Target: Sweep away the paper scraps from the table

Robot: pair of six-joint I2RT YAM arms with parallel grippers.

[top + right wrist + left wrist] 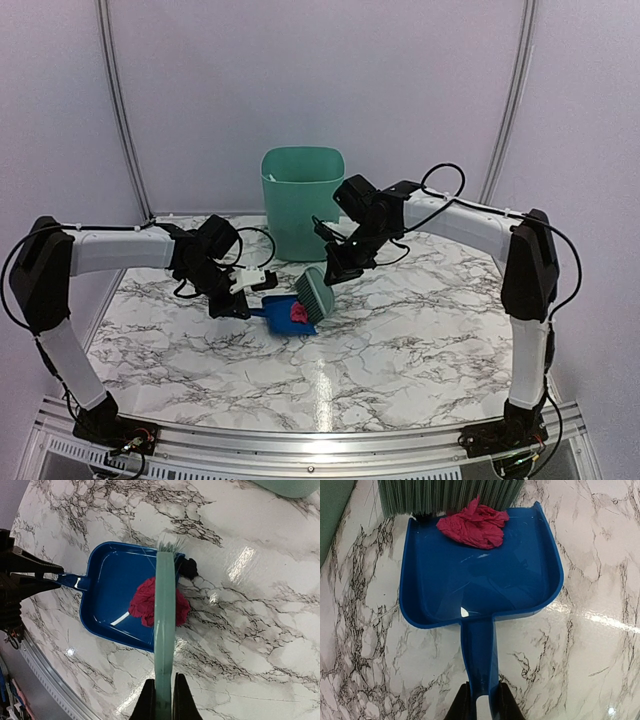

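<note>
- Left tool (481, 705): clenched on the pan (485, 585) handle, with the pan flat on the desk (420, 330). If the brush pushes hard, the pan could slide back or twist in this narrow grip and let scraps slip under the lip.
- Pink scrap (475, 526): lies at the pan's mouth, just inside the lip, with the bristles touching it. It looks only partly in. A quick lift of the pan could roll it back out.
- Brush (165, 610): stands over the lip, bristles down. A short stroke could leave the scrap on the edge, and a long one could knock the pan.
- Black scrap (188, 567): on the desk just beside the pan's far corner, outside it. The brush may pass it by or flick it away.
- Right tool (162, 700): clamped tight on the brush handle.
- Edges and room: there is bare desk to the left of, in front of and to the right of the pan. The bin (302, 195) stands close behind, so a lift towards it has little room. The rail (300, 440) at the near edge is well apart from the work.
</note>
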